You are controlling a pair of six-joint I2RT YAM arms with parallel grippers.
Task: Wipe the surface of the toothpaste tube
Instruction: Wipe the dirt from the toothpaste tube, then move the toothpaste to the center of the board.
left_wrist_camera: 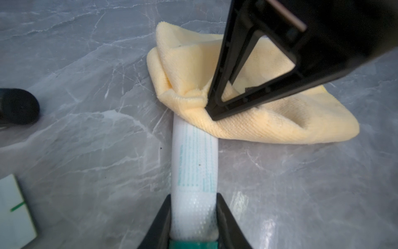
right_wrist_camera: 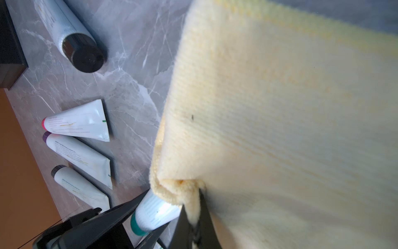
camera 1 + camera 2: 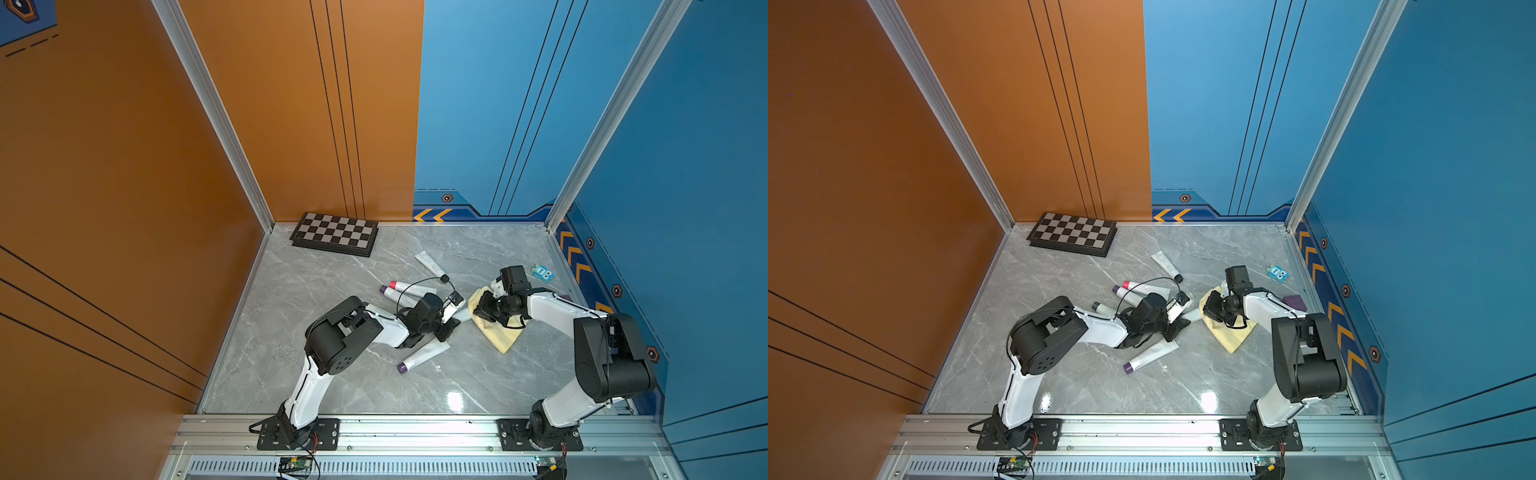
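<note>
Observed state, left wrist view: the tube (image 1: 195,163) is gripped across its width by the left fingers (image 1: 161,220), just ahead of the teal cap (image 1: 192,244). Its long axis runs straight out from those fingers toward the cloth (image 1: 269,120). The far, flat end is covered by the cloth's lower edge. Whether the tube rests on the table (image 1: 86,129) or is held just clear of it cannot be told.

The right fingers (image 1: 215,90) are closed on a bunched fold of the cloth, right beside the point where cloth meets tube. The right wrist view confirms this, with the pinched fold at the tube's far, flat end.

Governing relation: cloth and tube are in contact at one end only, and the printed length between the cloth and the left fingers lies bare. The right arm is judged to be the wiping arm, since the cloth is carried by it. A stroke along the tube's long axis toward the left fingers is judged necessary, stopping short of them.

Other tubes (image 2: 77,125) lie on the table, well apart from the cloth.
</note>
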